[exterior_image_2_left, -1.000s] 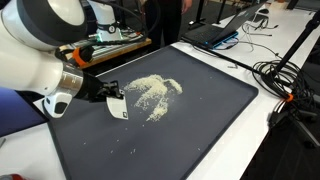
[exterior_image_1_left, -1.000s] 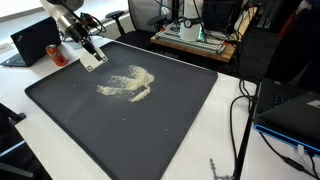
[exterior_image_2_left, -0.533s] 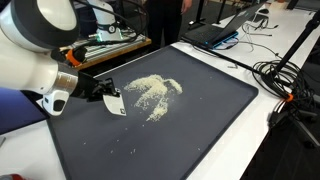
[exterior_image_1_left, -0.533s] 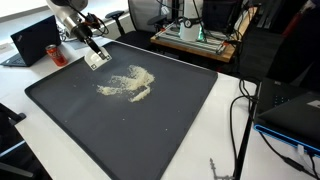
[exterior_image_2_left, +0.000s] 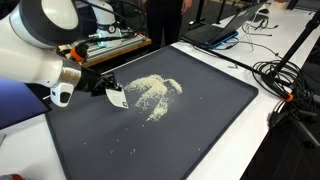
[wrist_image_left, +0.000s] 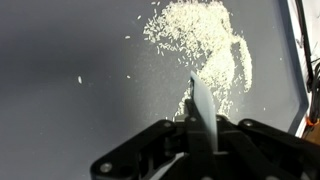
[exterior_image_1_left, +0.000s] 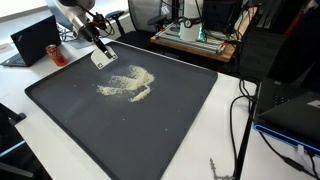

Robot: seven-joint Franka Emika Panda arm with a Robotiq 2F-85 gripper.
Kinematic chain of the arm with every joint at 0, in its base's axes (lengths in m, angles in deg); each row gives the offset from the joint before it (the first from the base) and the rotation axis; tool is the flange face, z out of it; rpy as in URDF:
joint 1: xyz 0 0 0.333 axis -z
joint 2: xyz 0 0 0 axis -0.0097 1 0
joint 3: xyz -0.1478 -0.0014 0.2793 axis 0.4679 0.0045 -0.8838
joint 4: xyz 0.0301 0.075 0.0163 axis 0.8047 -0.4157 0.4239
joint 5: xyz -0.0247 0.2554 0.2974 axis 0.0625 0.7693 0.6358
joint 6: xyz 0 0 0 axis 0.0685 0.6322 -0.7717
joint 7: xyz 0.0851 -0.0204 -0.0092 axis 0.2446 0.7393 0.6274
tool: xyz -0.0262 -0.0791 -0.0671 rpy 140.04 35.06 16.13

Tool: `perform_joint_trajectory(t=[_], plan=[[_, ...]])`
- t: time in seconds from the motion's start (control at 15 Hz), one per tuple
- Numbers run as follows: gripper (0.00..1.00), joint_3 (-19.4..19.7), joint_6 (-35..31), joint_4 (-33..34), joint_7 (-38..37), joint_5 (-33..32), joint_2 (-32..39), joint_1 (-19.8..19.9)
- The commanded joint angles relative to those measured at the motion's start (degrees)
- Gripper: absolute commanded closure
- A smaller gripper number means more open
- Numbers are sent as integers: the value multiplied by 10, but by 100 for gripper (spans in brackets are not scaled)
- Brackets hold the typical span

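Note:
My gripper (exterior_image_1_left: 97,47) (exterior_image_2_left: 103,87) (wrist_image_left: 203,128) is shut on a thin, flat white card (exterior_image_1_left: 103,58) (exterior_image_2_left: 116,98) (wrist_image_left: 200,105), held above a large dark mat (exterior_image_1_left: 150,130) (exterior_image_2_left: 200,120). A pile of pale loose grains (exterior_image_1_left: 128,83) (exterior_image_2_left: 152,92) (wrist_image_left: 200,45) lies spread on the mat. In the wrist view the card stands edge-on, its tip just short of the pile. In both exterior views the card hangs beside the pile, apart from it.
Scattered stray grains (exterior_image_2_left: 133,152) (wrist_image_left: 80,79) lie away from the pile. A red can (exterior_image_1_left: 54,53) and a laptop (exterior_image_1_left: 30,42) stand beyond the mat's corner. Cables (exterior_image_2_left: 285,85) and a laptop (exterior_image_2_left: 225,28) lie off the mat's far side.
The gripper and card have moved along the mat's edge, further back in one exterior view and closer to the grain pile in the other. The pile has not shifted.

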Motion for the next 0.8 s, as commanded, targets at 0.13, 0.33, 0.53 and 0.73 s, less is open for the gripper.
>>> perform_joint_trajectory(t=[0.13, 0.33, 0.53, 0.73], plan=[[99, 3, -38, -80, 55, 21, -69, -5], [99, 2, -56, -95, 74, 18, -94, -22], [99, 4, -70, -117, 90, 15, -122, -40], [99, 9, -85, -142, 91, 13, -151, -61]])
